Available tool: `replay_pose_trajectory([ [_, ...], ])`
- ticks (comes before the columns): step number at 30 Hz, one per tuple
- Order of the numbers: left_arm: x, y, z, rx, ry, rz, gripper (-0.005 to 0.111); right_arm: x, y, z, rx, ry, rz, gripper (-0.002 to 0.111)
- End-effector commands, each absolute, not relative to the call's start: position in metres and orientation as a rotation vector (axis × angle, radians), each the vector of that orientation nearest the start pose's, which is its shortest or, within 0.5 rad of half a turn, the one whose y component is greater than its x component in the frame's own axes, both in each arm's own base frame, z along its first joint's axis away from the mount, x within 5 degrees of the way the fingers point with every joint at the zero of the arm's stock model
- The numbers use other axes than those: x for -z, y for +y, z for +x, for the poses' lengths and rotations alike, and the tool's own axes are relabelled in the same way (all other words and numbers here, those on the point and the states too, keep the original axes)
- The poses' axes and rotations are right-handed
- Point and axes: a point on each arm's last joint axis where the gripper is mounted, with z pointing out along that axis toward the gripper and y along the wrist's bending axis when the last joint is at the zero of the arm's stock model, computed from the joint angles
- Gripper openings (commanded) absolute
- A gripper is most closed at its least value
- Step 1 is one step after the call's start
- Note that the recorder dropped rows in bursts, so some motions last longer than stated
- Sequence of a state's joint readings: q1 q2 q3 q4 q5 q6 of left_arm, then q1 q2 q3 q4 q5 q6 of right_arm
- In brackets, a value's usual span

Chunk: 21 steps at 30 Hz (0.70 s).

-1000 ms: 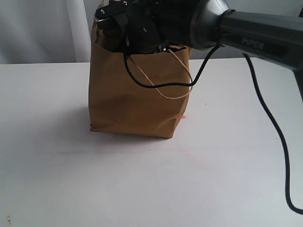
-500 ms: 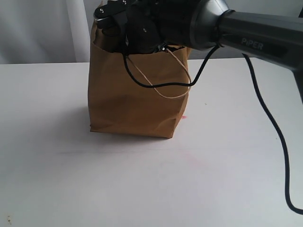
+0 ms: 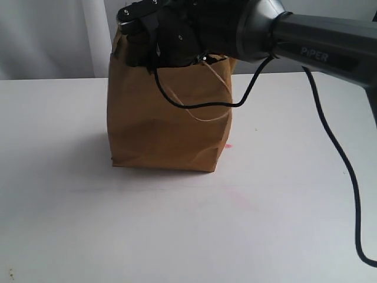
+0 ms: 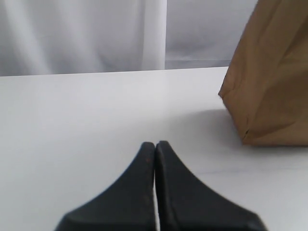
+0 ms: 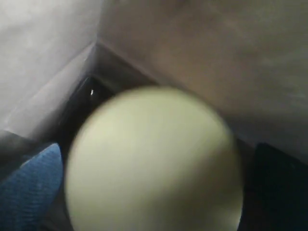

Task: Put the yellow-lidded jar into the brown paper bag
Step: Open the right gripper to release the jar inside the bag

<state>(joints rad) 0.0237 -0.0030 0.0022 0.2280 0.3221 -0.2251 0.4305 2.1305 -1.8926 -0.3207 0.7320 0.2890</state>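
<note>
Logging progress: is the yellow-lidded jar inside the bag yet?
Inside: the right wrist view shows the yellow-lidded jar between walls of the brown paper bag.

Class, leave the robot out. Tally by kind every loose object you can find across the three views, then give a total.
Brown paper bag: 1
Yellow-lidded jar, down inside the bag: 1
Total: 2
</note>
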Motion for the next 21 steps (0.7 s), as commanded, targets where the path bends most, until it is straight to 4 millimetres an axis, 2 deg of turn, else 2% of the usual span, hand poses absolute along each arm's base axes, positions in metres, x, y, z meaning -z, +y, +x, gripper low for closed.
replay_pose_trajectory([
  [1,-0.185,0.007,0.054,-0.066,1.793,-0.083,0.001,-0.264,0.187,0.457,0.037,2.351,-0.364,0.105],
  [16,-0.185,0.007,0.054,-0.066,1.793,-0.083,0.001,-0.264,0.187,0.457,0.037,2.351,-0.364,0.105],
  [21,-0.185,0.007,0.054,-0.066,1.793,-0.083,0.001,-0.275,0.186,0.453,0.027,2.328,-0.360,0.105],
])
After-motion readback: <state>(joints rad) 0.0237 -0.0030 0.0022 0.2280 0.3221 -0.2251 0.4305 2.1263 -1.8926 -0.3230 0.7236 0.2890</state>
